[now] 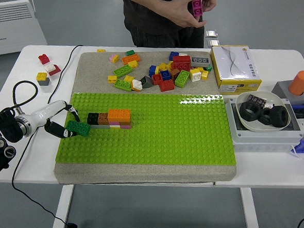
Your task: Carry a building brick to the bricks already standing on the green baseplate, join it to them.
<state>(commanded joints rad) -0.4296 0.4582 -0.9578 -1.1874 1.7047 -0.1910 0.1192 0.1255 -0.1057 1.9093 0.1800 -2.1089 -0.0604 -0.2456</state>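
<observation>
My left hand has its fingers pinched around a dark green brick, over the left part of the green baseplate, just left of the standing bricks. I judge it light, rigid and smooth, so I'd grip its long sides. A person at the far side holds magenta bricks.
</observation>
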